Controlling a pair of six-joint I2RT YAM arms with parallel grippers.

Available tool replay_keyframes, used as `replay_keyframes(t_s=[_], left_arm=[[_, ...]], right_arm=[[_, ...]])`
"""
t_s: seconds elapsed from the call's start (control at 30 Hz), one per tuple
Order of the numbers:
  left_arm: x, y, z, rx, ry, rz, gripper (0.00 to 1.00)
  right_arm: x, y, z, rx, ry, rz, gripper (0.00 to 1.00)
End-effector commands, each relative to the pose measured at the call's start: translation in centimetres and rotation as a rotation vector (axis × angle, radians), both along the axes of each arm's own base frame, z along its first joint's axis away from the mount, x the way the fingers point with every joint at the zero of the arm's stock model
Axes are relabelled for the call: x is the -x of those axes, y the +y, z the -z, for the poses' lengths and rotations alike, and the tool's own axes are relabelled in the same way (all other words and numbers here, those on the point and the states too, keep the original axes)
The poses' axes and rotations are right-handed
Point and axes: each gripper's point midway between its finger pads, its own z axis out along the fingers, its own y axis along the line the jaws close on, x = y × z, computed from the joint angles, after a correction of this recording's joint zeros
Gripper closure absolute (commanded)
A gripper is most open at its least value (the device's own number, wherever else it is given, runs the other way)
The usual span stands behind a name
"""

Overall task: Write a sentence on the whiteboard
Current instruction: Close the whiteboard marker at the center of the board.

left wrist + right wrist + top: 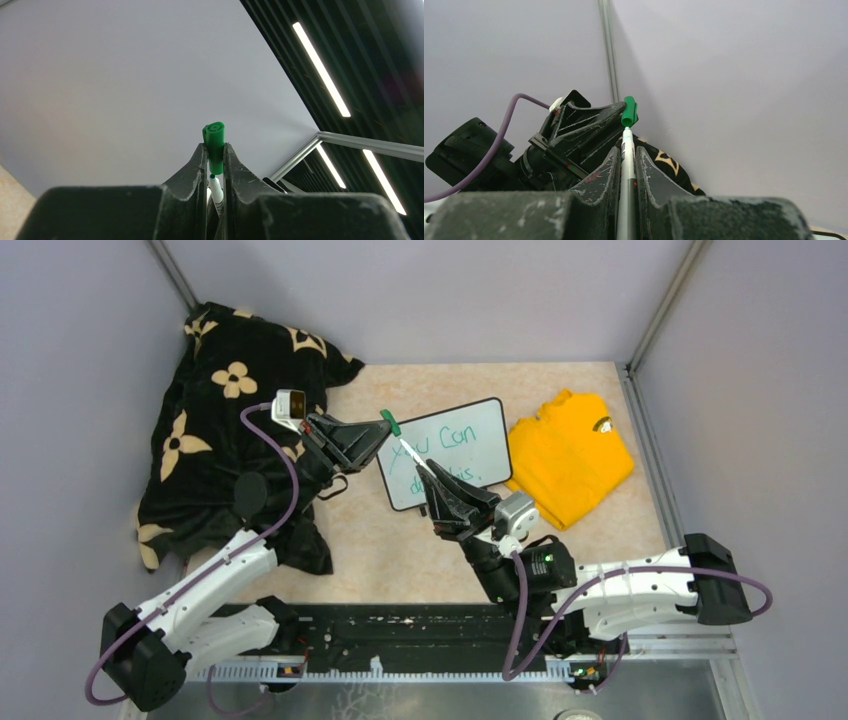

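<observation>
The whiteboard [448, 453] lies flat mid-table, with green handwriting reading "You Can" and a second line partly hidden by my right gripper. My right gripper [432, 478] is shut on a white marker [412, 452], also seen in the right wrist view [626, 165], its tip pointing up and left. My left gripper [380, 426] is shut on the green marker cap [389, 422], seen in the left wrist view [214, 145] and the right wrist view [628, 111]. The marker tip sits just below the cap, a small gap between them.
A black blanket [215, 420] with cream flower pattern is heaped at the back left, under the left arm. A folded yellow shirt [568, 455] lies right of the board. Grey enclosure walls surround the table.
</observation>
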Motion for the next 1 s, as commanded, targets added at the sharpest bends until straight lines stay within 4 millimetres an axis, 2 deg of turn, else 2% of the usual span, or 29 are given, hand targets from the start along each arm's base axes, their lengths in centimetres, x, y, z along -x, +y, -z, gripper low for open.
replay_keyframes(t_s=[0.0,0.97], left_arm=[[0.56,0.49,-1.05,0.020,-0.042,-0.020,1.00],[0.60,0.53,-0.24,0.009,-0.026,-0.022,1.00]], right_arm=[[-0.12,-1.30,-2.37,-0.094,-0.004,0.004,1.00],[-0.11,-1.38,-2.43,-0.099,-0.003,0.003,1.00]])
